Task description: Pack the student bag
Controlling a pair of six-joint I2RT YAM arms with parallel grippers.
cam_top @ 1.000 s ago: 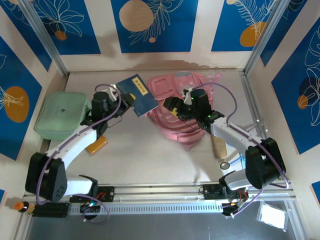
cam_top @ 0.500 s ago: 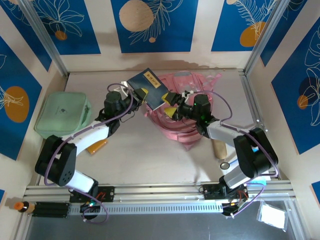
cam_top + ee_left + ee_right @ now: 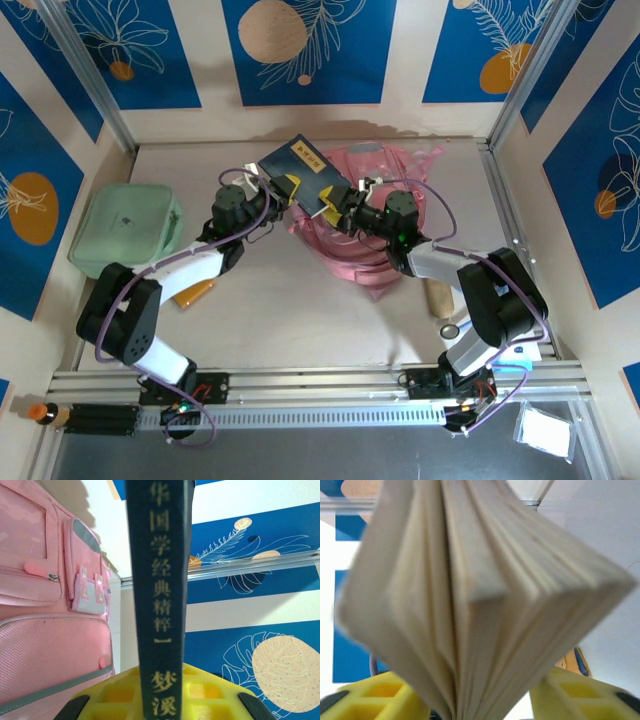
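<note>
Left gripper (image 3: 284, 190) clamped on spine of dark blue book (image 3: 306, 170), held over left edge of student bag (image 3: 345, 252), which lies mid-table toward the back. Right gripper (image 3: 343, 212) straddles the fanned pages; grip not discernible.

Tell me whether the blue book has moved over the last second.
Yes. The blue book has shifted right, away from the mint-green case and toward the student bag.

A navy book (image 3: 303, 172), gold-lettered, hangs tilted between the left jaws and right jaws. A mint-green case (image 3: 125, 232) lies well left of the left jaws. An orange object (image 3: 194, 291) rests on the desk (image 3: 300, 320) closer to them.
</note>
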